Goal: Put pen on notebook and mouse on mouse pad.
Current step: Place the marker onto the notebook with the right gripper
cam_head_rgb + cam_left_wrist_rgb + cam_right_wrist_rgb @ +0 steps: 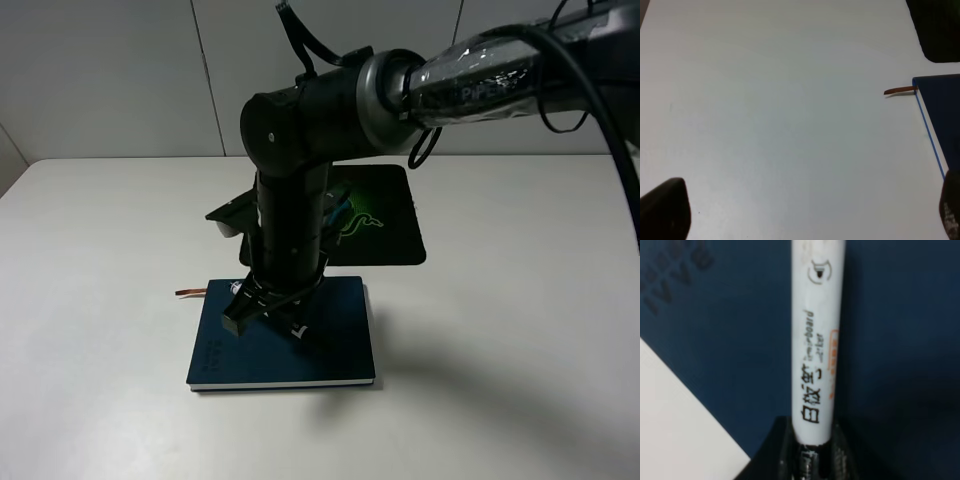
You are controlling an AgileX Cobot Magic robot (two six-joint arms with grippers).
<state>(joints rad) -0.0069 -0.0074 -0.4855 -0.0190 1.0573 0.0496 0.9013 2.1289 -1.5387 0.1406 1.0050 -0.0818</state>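
Over the one notebook [285,335] on the white bench [520,330], the right claw [268,312] is clamped on the single pen [818,340], whose white barrel runs lengthwise straight out from the claw, just above the teal cover. One mouse pad [395,225] lies beyond; one mouse [340,212] peeks from behind the arm there. Only the left claw's [805,212] dark fingertips [667,210] show, spread wide apart above bare bench beside the notebook's ribbon [900,90].

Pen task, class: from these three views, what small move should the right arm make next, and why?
Probably lower slightly and open. The right gripper is shut on the pen, directly over the notebook cover; whether the pen touches the cover cannot be told. The mouse already sits on the mouse pad.
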